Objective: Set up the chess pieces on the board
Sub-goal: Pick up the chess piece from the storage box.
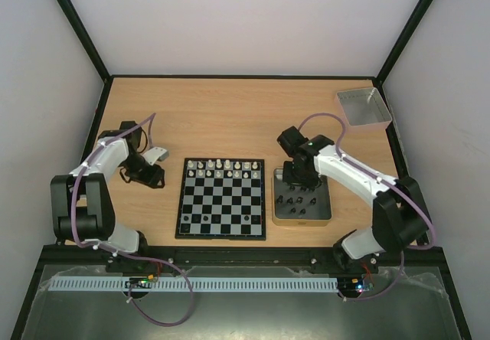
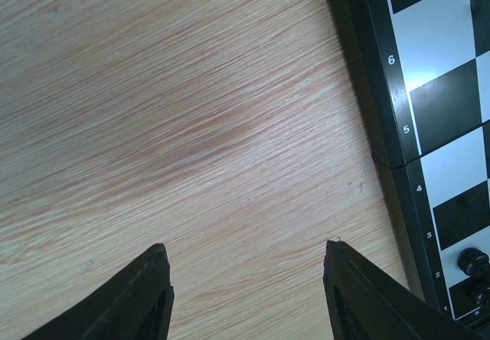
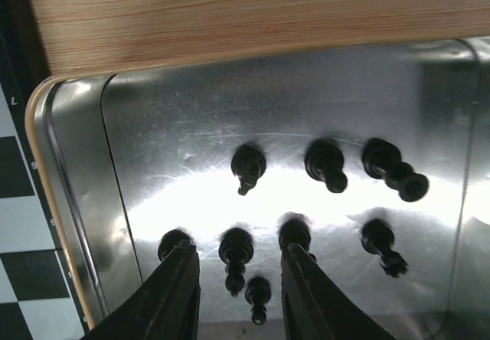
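Right gripper [image 3: 239, 250], jaws apart, is hovering over one black piece [image 3: 236, 262] in the tin [image 3: 168, 125] (neighbours crowding close), probably needing a centred descent.

Left of the board [image 1: 222, 197], the left arm [image 1: 98, 191] pairs glossy black joint housings with white link shells, and a lilac cable [image 1: 140, 125] loops along it. Right of the board, the right arm [image 1: 360, 183] is built the same, with its own lilac lead. The left gripper [image 2: 246, 252] and the right gripper [image 3: 236, 252] both end in matte black, tapering, wedge-shaped fingers [image 3: 168, 294].
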